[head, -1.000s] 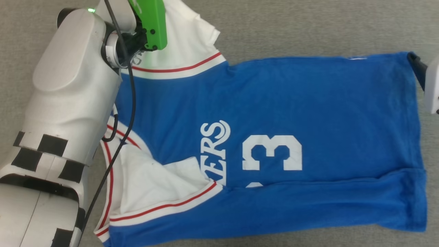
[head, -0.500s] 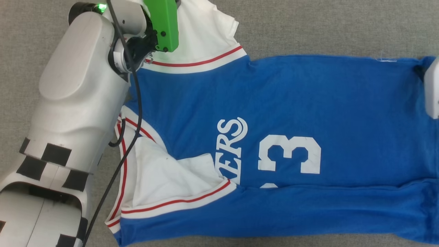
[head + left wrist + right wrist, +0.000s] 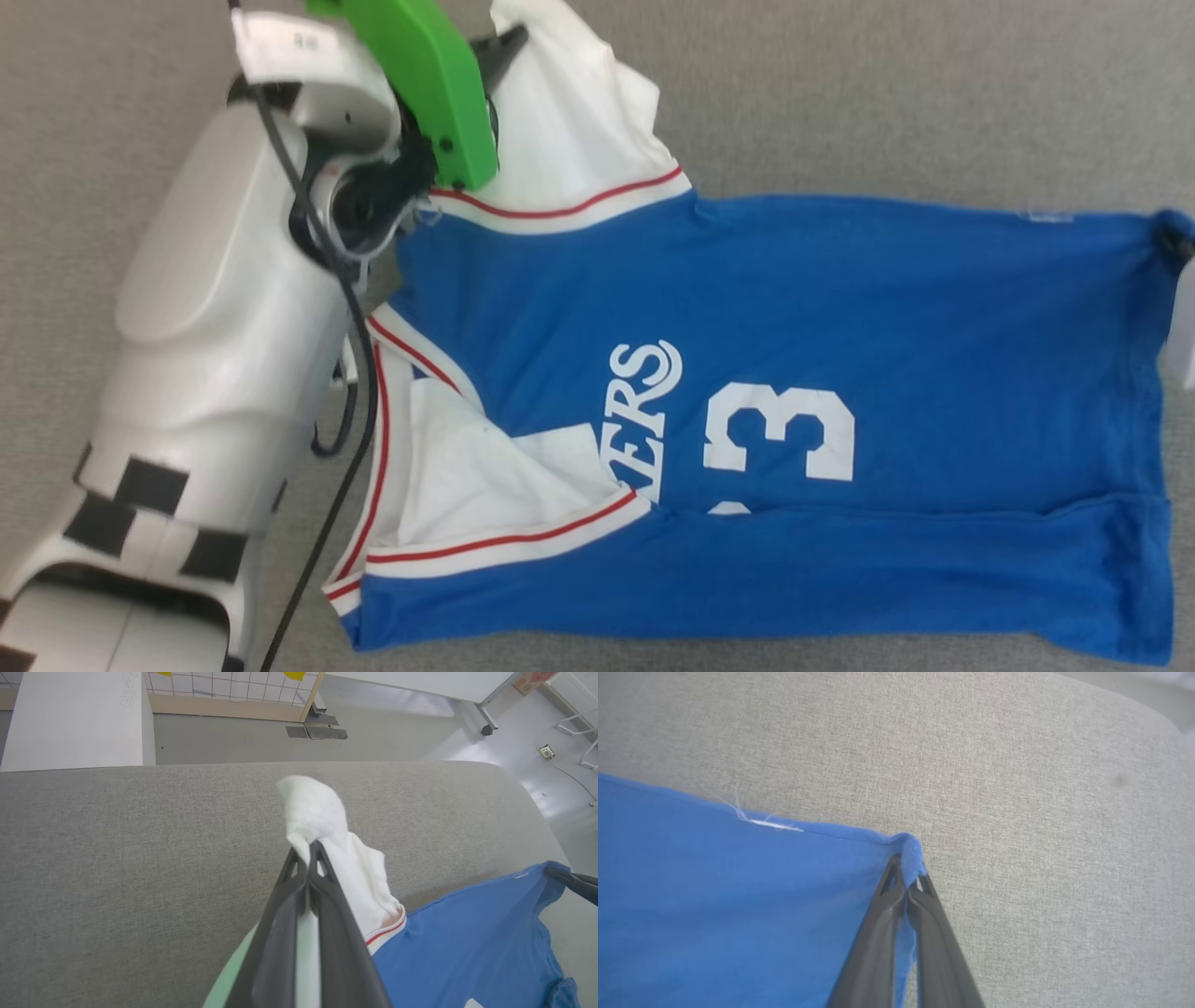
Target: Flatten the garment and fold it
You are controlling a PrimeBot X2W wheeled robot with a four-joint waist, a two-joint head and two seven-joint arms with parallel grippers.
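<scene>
The garment [image 3: 840, 308], a bright blue jersey T-shirt with white sleeves, red-striped trim, "ERS" lettering and a 3, lies spread sideways on the grey padded surface, its near long edge folded over. My left gripper [image 3: 312, 851] is shut on the far white sleeve [image 3: 327, 826], holding it bunched up above the surface; the gripper's dark finger [image 3: 504, 47] pokes out by the sleeve [image 3: 569, 121]. At the far hem corner [image 3: 913, 849], my right gripper [image 3: 906, 877] is pinched shut on the blue cloth, seen at the right edge of the head view as a dark tip [image 3: 1174, 245].
My pale left forearm [image 3: 224, 327] with its green wrist cover [image 3: 434, 84] and a black cable overlaps the collar side. The grey surface [image 3: 117, 858] ends at a rounded edge, with floor, a white cabinet [image 3: 70, 718] and a table leg beyond.
The left gripper has lifted and pulled the white sleeve, which now stands more bunched. The head camera has shifted, so the shirt's far edge sits lower in the picture.
</scene>
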